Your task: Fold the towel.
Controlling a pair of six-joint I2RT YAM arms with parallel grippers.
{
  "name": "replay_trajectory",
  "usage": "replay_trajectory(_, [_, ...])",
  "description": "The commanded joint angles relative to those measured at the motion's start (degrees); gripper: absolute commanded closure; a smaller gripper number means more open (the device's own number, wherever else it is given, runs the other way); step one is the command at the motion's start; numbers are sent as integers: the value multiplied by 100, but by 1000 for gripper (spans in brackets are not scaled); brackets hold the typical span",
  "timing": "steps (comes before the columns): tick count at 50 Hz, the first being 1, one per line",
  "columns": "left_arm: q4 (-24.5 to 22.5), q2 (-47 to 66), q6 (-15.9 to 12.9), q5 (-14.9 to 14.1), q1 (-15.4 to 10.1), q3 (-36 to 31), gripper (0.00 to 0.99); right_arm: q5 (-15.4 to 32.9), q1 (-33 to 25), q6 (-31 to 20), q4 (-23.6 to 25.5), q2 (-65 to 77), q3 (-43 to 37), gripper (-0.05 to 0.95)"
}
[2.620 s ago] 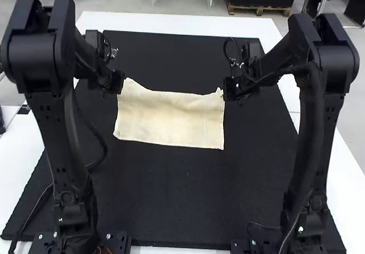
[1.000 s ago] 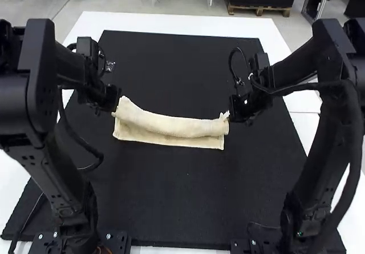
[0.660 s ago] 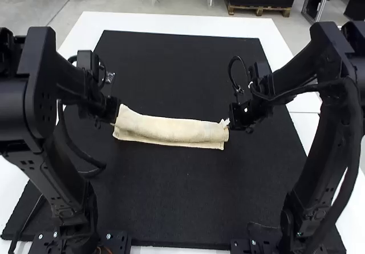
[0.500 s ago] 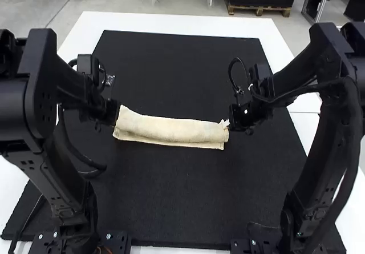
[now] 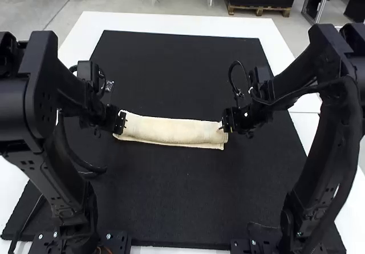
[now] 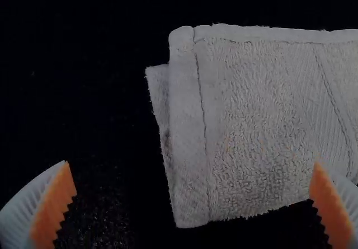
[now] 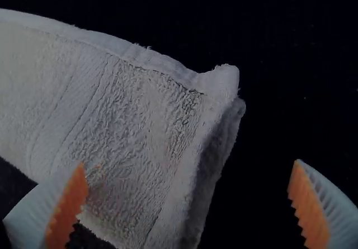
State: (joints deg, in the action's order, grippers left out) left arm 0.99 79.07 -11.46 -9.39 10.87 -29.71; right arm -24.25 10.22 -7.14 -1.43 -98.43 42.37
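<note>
Towel (image 5: 171, 129) lies folded in a long narrow strip on the black mat (image 5: 177, 202), atop the table (image 5: 171, 21). More than one layer; an under layer peeps out past the end on my left and along the near edge. At the other end the layers gape slightly, one corner humped up.

Long axis: crosswise, running from my left hand (image 6: 192, 163) to my right hand (image 7: 189, 162), dipping a little toward me on the right. Towel is thus to the right of the left hand, to the left of the right hand. Neither clearly nearer; each sits by its own end.

Left hand: fingers spread wide, nothing pinched. One finger above the mat beyond the end, the other by the towel. Right hand: spread likewise, nothing pinched, its two fingers astride that end. Contact with the cloth: cannot tell.

Pose: left arm (image 5: 60, 180) and right arm (image 5: 319, 162) both reach forward and bend inward, wrists low, hands facing one another across the strip.

My reading: lengthwise fold looks made. If more folding is wanted, one end should cross over to the other, along the long axis. Risk: catching only the top layer and skewing the stack.
</note>
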Motion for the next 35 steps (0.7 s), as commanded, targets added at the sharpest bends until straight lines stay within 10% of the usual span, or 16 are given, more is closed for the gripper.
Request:
replay_trajectory(1, [-108,-304,57,33,108,10,23,-124,24,37,-15,202,-80,10])
replay_trajectory(35, [-293,-717,364,-169,495,-105,23,-177,472,344,-446,-167,-106,20])
